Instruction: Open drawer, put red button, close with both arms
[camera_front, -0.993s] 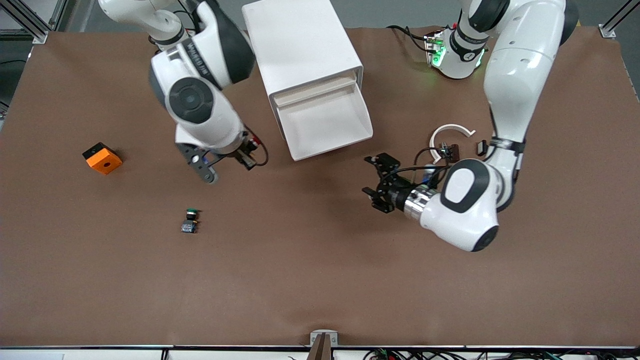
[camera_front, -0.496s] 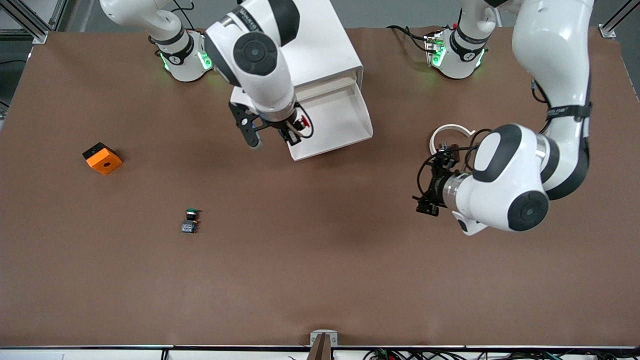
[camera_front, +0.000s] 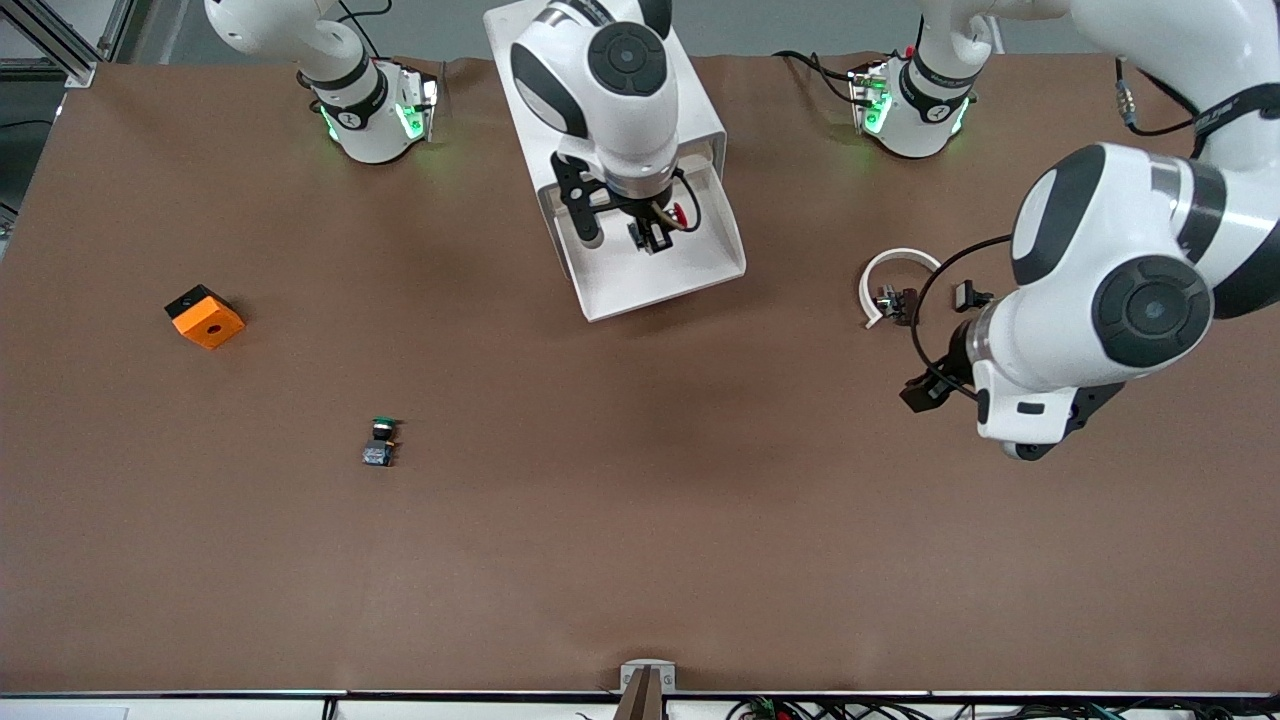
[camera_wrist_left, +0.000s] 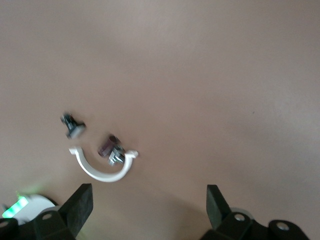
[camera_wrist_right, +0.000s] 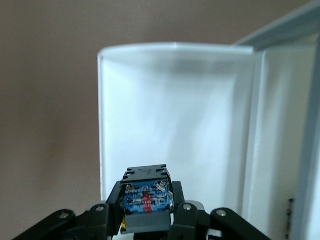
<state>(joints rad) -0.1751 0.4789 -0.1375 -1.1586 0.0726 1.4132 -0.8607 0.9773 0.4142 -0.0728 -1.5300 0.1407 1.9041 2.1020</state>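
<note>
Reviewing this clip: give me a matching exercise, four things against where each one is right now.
1. red button
2. green-capped switch
3. orange block
4. left tool

A. bare table, nearest the front camera
B. open, above the table near the white ring
C. right arm's end of the table
D. in the right tool, over the open drawer

Pairs: 1-D, 2-A, 3-C, 4-B

The drawer (camera_front: 655, 262) stands pulled open; the red button (camera_front: 677, 214), seemingly tilted, hangs over its white tray.
</note>
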